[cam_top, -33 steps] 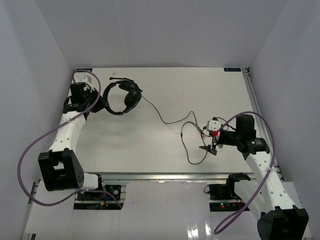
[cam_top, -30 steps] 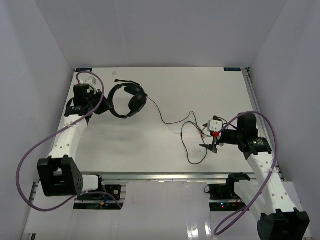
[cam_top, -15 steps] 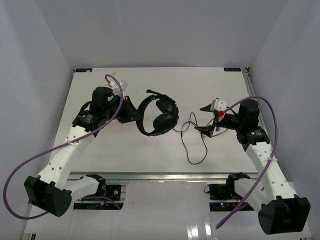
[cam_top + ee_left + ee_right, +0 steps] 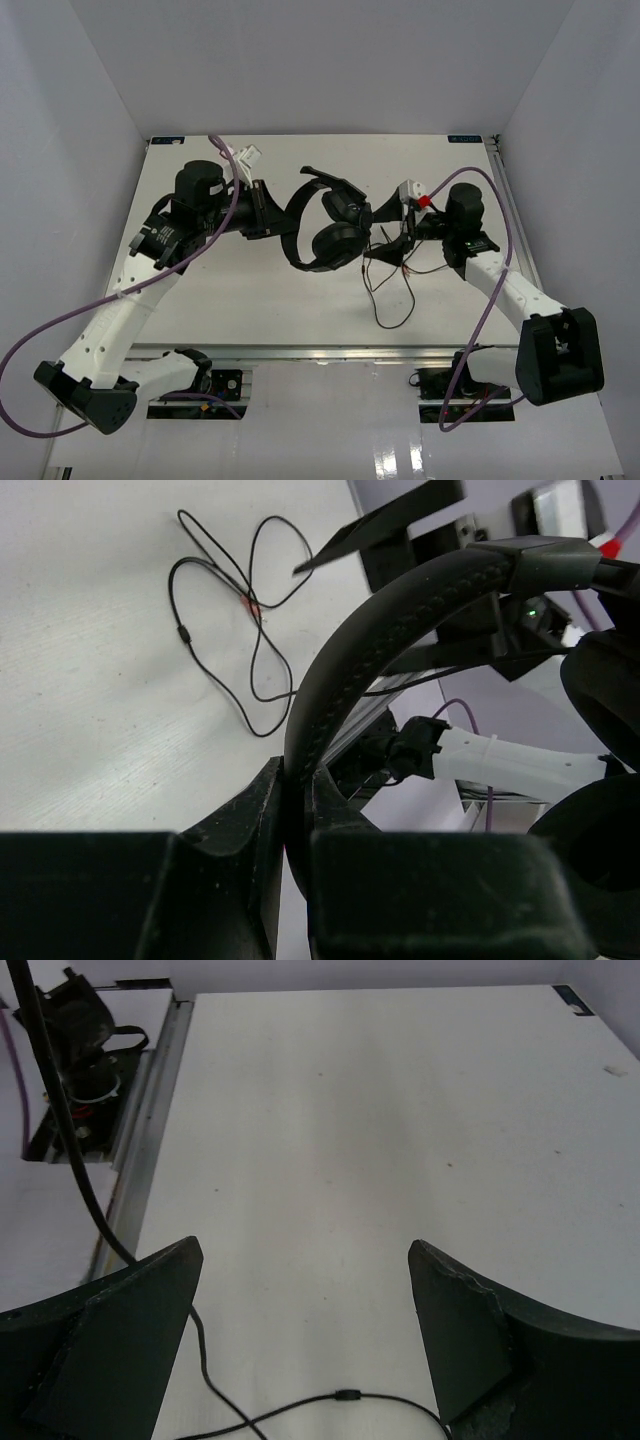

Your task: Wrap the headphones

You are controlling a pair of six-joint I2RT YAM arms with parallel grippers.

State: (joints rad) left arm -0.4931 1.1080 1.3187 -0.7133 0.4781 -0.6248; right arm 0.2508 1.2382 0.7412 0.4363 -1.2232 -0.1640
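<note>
I see left gripper [image 4: 266, 212] clamped on the headband [image 4: 296, 218] of the headphones [image 4: 337, 243] — cups toward mid-table | right gripper [image 4: 393, 228] with jaws spread wide, just beside the cups | cord [image 4: 380, 324] trails from the cups — loose loops lying on the table [image 4: 240, 290] near the right gripper

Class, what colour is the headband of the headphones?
The headband is black; clearest in the left wrist view.

A white table [image 4: 300, 300] – boxed by plain pale walls [image 4: 300, 60] – under even light.
</note>
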